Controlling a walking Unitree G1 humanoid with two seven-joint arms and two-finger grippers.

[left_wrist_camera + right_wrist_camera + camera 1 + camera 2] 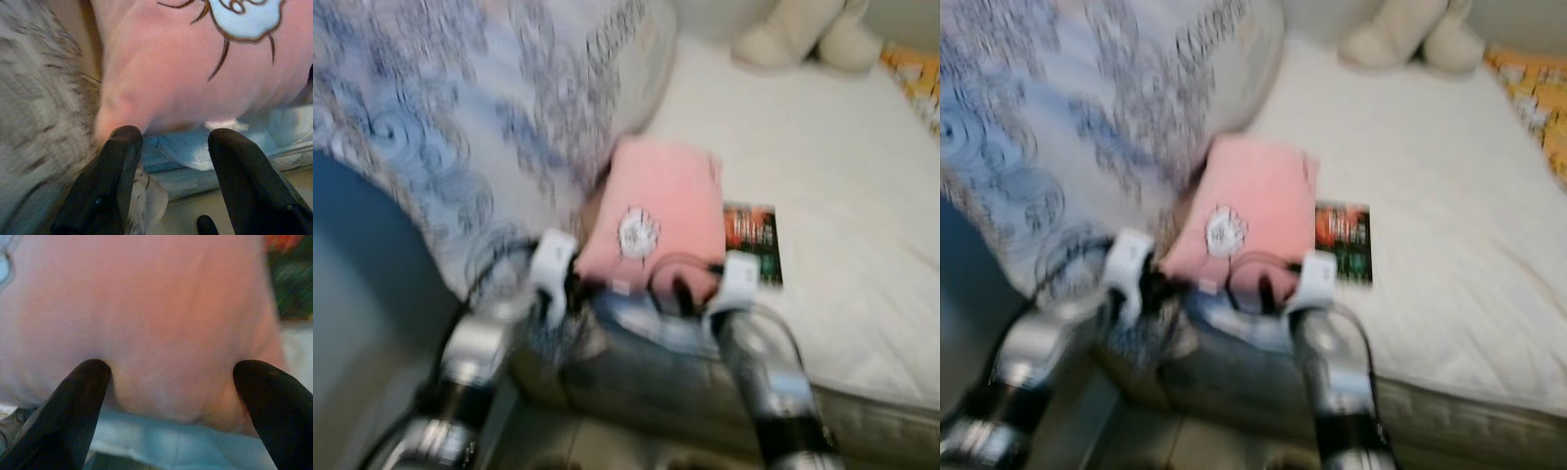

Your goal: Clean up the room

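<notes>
The pillow (666, 211) is plain pink with a white cloud-like patch (637, 233) outlined in brown, and pale blue cloth (195, 149) shows beneath it. The blanket (460, 108) is white with blue and grey swirls, the bed (822, 196) sheet white. The book (752, 243) is dark with red and green, the stuffed toy (808, 34) cream, and both grippers' fingers (78, 406) black.

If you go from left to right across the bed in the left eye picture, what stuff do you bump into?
Blue-patterned blanket → pink pillow → dark booklet → bare white mattress → orange patterned thing at the far edge.
</notes>
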